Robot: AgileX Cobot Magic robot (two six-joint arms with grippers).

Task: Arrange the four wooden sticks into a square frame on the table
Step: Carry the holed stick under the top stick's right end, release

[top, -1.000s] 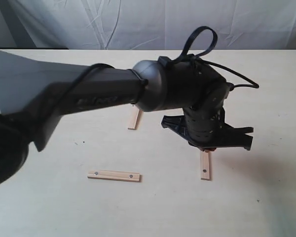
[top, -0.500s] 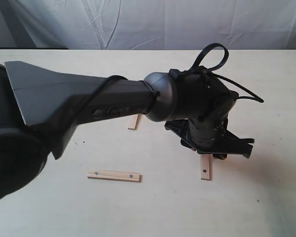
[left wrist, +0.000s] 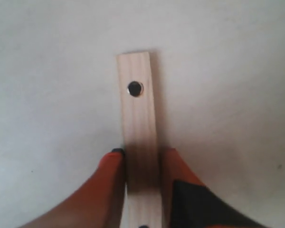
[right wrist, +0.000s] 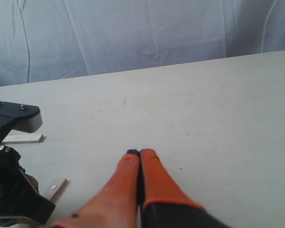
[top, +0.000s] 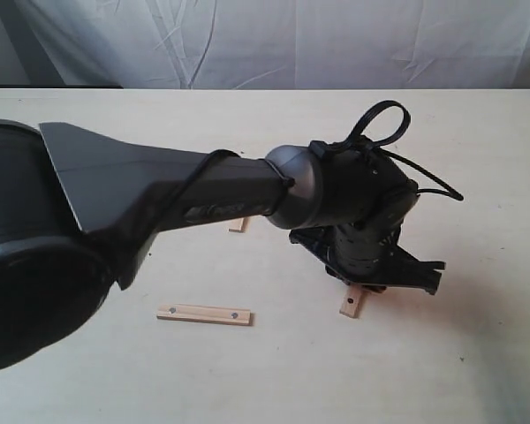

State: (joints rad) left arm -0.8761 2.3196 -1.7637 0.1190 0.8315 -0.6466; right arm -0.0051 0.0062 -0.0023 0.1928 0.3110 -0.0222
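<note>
My left gripper (top: 368, 281) reaches past the middle of the table (top: 486, 177) and is shut on a wooden stick (top: 352, 305), whose free end juts out tilted just above the surface. In the left wrist view the orange fingers (left wrist: 111, 166) press both sides of this stick (left wrist: 138, 118), which has a dark hole near its far end. A second stick (top: 204, 314) lies flat toward the front left. A third stick (top: 238, 224) peeks out from under the arm. The fourth is hidden. My right gripper (right wrist: 140, 153) is shut, empty, well above the table.
The left arm's bulky dark body (top: 141, 203) covers much of the table's left and middle. In the right wrist view the left gripper's black housing (right wrist: 9, 190) sits beside the held stick (right wrist: 54, 187) and another stick (right wrist: 23, 138). A white cloth backdrop (top: 274, 40) hangs behind.
The left gripper has moved down a little. The stick in it has turned from pointing straight forward to a slant, its free end swinging left.
</note>
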